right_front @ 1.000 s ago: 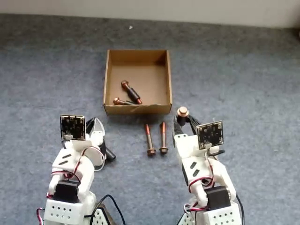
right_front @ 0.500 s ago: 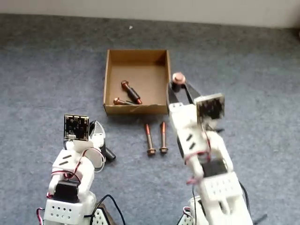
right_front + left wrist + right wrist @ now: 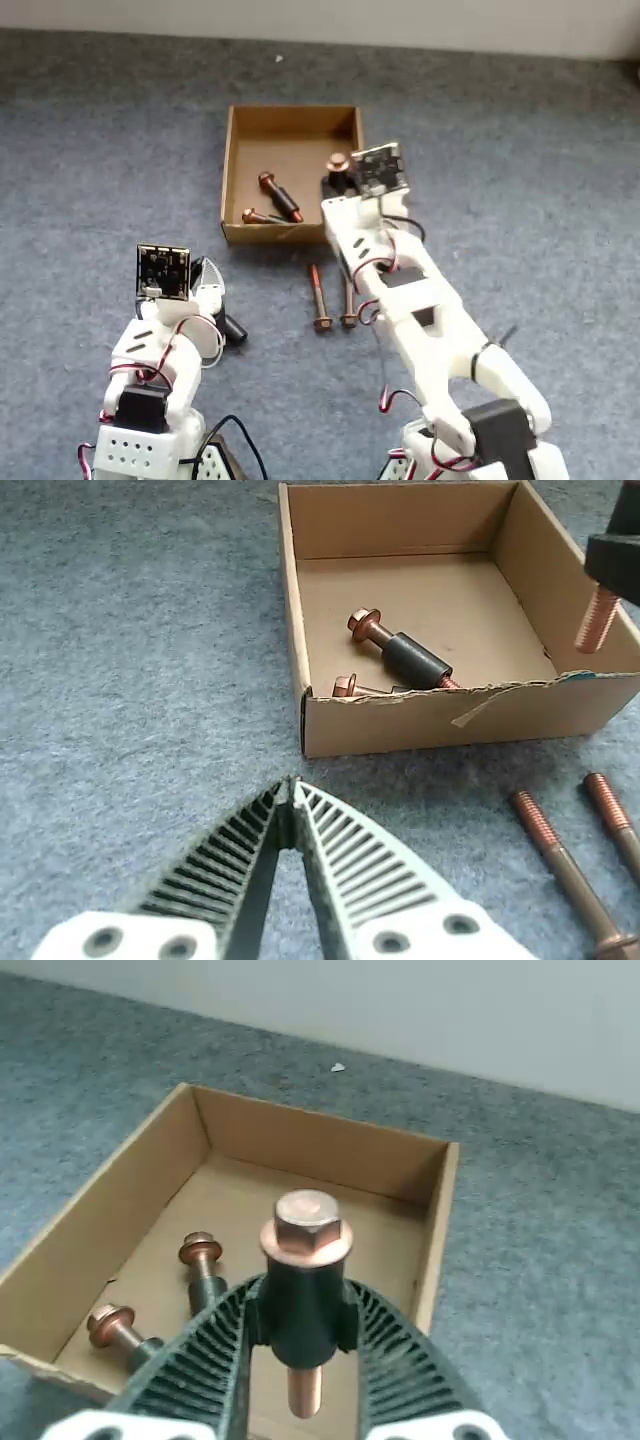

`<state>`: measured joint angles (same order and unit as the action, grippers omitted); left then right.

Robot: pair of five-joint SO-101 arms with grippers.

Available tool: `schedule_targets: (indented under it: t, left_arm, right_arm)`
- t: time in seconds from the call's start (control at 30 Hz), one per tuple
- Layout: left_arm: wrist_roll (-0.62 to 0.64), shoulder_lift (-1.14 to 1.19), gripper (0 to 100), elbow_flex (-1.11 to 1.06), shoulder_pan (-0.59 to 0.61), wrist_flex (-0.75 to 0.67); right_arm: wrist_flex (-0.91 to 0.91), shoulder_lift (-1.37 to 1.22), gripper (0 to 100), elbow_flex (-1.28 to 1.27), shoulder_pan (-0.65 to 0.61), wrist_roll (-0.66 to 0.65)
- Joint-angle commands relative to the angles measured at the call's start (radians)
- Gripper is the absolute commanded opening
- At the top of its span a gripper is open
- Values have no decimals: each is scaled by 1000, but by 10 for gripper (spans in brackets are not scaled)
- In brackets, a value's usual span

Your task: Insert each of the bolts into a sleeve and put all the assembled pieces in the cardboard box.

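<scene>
cardboard box (image 3: 229, 170): two assembled pieces (image 3: 398, 652) lying inside, toward its near wall. right gripper (image 3: 302, 1300): clenched on a third sleeved bolt (image 3: 305, 1238), upright over the box's right side. left gripper (image 3: 291, 798): closed, empty. two bare bolts (image 3: 318, 297): on carpet before box.

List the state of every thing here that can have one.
right tool, shut on the sleeved bolt.
sleeved bolt, assembled, held upright above the cardboard box.
cardboard box, open-topped, holding two assembled pieces lying flat.
left tool, shut, empty, low over the carpet.
two bare bolts, unsleeved, lying on the carpet before the box.
loose sleeve, lying on the carpet beside the left arm.
</scene>
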<state>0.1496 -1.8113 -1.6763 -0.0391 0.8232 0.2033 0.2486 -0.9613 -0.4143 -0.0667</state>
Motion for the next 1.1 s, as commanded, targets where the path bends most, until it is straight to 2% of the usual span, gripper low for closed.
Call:
schedule_targets:
  t: [0.0, 0.13, 0.43, 0.63, 0.87, 1.07]
  left_arm:
    - [-14, -2, 6, -21, 15, 3]
    - [-14, -7, 6, -21, 59, -2]
    - [-9, -8, 6, -13, 77, -3]
    - [-8, -8, 6, 42, 231, -3]
    - [-8, -8, 6, 65, 377, -3]
    - [-11, -8, 10, 82, 481, -3]
  right_arm:
    - [31, -18, 16, 73, -31, 5]
    - [31, -84, 90, 82, -31, 8]
    - [12, 28, 94, 73, -31, 5]
    - [-363, 223, 98, 82, -67, 5]
    - [-716, 400, 98, 82, -288, 6]
    - [-779, 363, 98, 82, -495, 9]
